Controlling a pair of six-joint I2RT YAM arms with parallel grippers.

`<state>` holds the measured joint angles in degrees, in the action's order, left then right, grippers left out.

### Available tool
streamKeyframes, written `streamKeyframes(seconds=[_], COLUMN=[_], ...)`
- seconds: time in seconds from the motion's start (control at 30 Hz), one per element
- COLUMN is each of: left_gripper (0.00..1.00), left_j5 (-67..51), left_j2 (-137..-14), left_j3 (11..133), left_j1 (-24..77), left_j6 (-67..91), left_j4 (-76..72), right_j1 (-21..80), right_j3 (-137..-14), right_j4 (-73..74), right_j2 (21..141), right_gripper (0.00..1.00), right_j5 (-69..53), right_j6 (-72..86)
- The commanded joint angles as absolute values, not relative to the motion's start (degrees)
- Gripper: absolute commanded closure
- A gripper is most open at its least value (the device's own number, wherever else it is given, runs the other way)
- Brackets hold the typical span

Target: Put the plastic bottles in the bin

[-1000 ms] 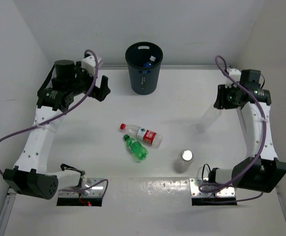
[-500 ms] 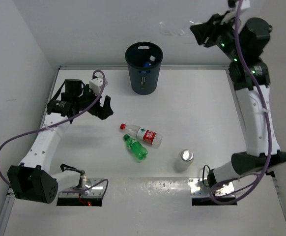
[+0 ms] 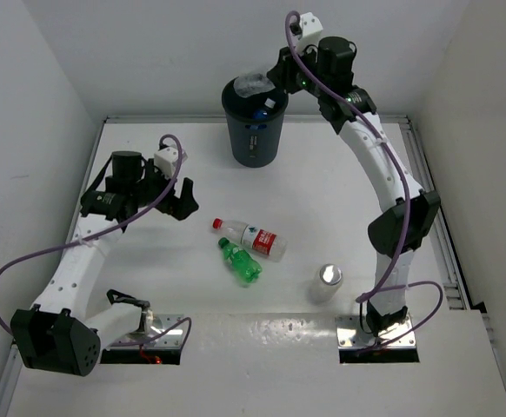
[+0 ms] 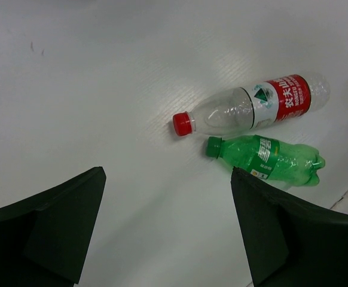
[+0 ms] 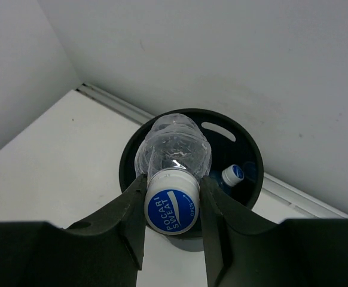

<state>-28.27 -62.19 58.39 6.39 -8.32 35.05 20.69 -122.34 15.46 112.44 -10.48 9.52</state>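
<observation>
My right gripper (image 3: 275, 80) (image 5: 173, 210) is shut on the neck of a clear blue-capped bottle (image 5: 173, 156) (image 3: 253, 83) and holds it over the mouth of the dark grey bin (image 3: 255, 139) (image 5: 250, 156). Another blue-capped bottle (image 5: 231, 176) (image 3: 265, 108) lies inside the bin. A clear red-capped bottle (image 3: 253, 237) (image 4: 252, 106) and a green bottle (image 3: 240, 261) (image 4: 266, 158) lie side by side mid-table. A pale silvery-topped bottle (image 3: 326, 283) stands to their right. My left gripper (image 3: 183, 185) (image 4: 165, 230) is open and empty, left of the lying bottles.
White walls close in the table on the left, back and right. The bin stands against the back edge. Two metal base plates (image 3: 145, 337) sit at the near edge by the arm bases.
My right arm has swung from the right side up and over to the bin, carrying the clear bottle. My left arm has come forward and down toward the lying bottles.
</observation>
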Motion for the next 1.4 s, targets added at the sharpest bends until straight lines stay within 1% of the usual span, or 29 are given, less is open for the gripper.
streamKeyframes(seconds=[0.0, 0.03, 0.07, 0.13, 0.17, 0.23, 0.27, 0.33, 0.4, 0.5, 0.63, 0.73, 0.77, 0.83, 0.9, 0.93, 1.03, 1.2, 1.3, 1.37], left_gripper=[0.08, 0.08, 0.08, 0.08, 0.08, 0.08, 0.08, 0.08, 0.06, 0.06, 0.06, 0.06, 0.06, 0.09, 0.11, 0.15, 0.19, 0.19, 0.19, 0.16], left_j5=[-27.8, -27.8, -27.8, -27.8, -27.8, -27.2, -27.2, -27.2, -27.2, -27.2, -28.6, -31.1, -31.6, -31.6, -30.3, -29.8, -29.8, -34.9, -36.5, -37.9], left_j2=[-60.3, -60.3, -60.3, -60.3, -60.3, -60.3, -60.3, -60.3, -60.3, -60.8, -62.0, -64.2, -64.9, -66.9, -70.5, -71.5, -74.9, -79.9, -83.3, -87.3], left_j3=[57.1, 57.1, 57.1, 57.1, 57.1, 57.1, 56.6, 56.6, 56.6, 56.6, 56.6, 56.6, 56.6, 57.1, 57.8, 58.4, 58.4, 57.3, 57.8, 59.2], left_j1=[5.6, 5.6, 5.6, 5.6, 5.6, 5.6, 5.6, 5.6, 5.6, 5.6, 5.6, 5.6, 6.3, 8.8, 10.4, 11.1, 12.5, 13.0, 13.5, 14.2], left_j6=[-7.1, -7.1, -7.1, -7.1, -7.1, -7.1, -7.1, -7.1, -7.1, -7.6, -10.6, -16.2, -20.7, -26.0, -33.0, -35.4, -43.3, -57.2, -59.5, -61.9], left_j4=[33.2, 33.2, 32.7, 32.7, 32.7, 32.7, 32.7, 32.7, 32.7, 32.7, 32.7, 32.7, 32.7, 34.4, 35.9, 36.5, 36.5, 34.4, 32.0, 31.5], right_j1=[21.4, 21.4, 21.5, 21.4, 21.7, 21.3, 21.4, 21.4, 21.7, 21.9, 21.2, 19.8, 19.3, 17.9, 16.3, 14.8, 11.4, 7.9, 7.1, 6.9], right_j3=[-124.5, -124.0, -123.9, -124.3, -124.5, -126.1, -127.1, -128.1, -128.3, -128.1, -125.6, -123.8, -123.5, -122.8, -119.5, -118.3, -108.9, -98.7, -93.5, -89.8], right_j4=[12.8, 13.1, 13.6, 13.8, 14.0, 14.5, 14.6, 14.3, 14.3, 14.3, 14.5, 15.6, 17.6, 19.2, 22.8, 24.3, 28.4, 38.6, 40.0, 41.2], right_j2=[111.2, 111.8, 112.3, 113.3, 113.8, 115.0, 115.4, 115.7, 115.8, 114.6, 109.8, 106.5, 105.8, 103.1, 100.5, 98.2, 92.4, 85.9, 81.6, 78.3], right_gripper=[1.0, 1.0, 0.93, 0.6, 0.35, 0.23, 0.21, 0.2, 0.16, 0.16, 0.16, 0.16, 0.16, 0.18, 0.19, 0.19, 0.2, 0.2, 0.2, 0.2], right_j5=[-8.3, -8.3, -7.9, -8.0, -7.9, -8.9, -9.9, -11.8, -12.0, -12.3, -12.2, -12.2, -12.3, -12.9, -14.7, -14.9, -19.2, -25.0, -25.8, -25.3], right_j6=[5.7, 5.5, 5.3, 5.6, 5.9, 7.7, 8.0, 9.4, 10.3, 10.6, 10.9, 11.0, 10.8, 10.9, 11.0, 11.0, 10.6, 7.7, 6.2, 5.2])
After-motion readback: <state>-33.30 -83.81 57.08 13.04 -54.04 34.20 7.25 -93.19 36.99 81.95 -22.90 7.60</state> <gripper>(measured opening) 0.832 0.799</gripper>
